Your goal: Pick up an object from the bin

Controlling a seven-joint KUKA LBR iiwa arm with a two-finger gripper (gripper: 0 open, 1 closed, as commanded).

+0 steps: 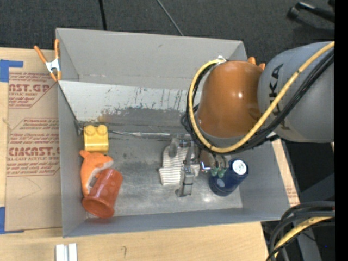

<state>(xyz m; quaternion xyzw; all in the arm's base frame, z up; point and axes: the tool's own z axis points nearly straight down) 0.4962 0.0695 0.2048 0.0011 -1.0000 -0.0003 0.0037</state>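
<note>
The gripper (185, 185) is hanging low in the middle of the bin (136, 64). A pale ribbed block (171, 167) is lying against its left side, long axis running near to far, and a blue bottle (225, 181) is sitting just right. Open or closed, I cannot tell.

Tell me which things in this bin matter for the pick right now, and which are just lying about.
In the job:
- gripper, low over the middle of the bin
- grey ribbed piece, right beside the gripper

Just lying about:
- yellow block, at the left
- orange toy fish, at the left
- orange cup, on its side at the left
- blue bottle, at the right
</note>
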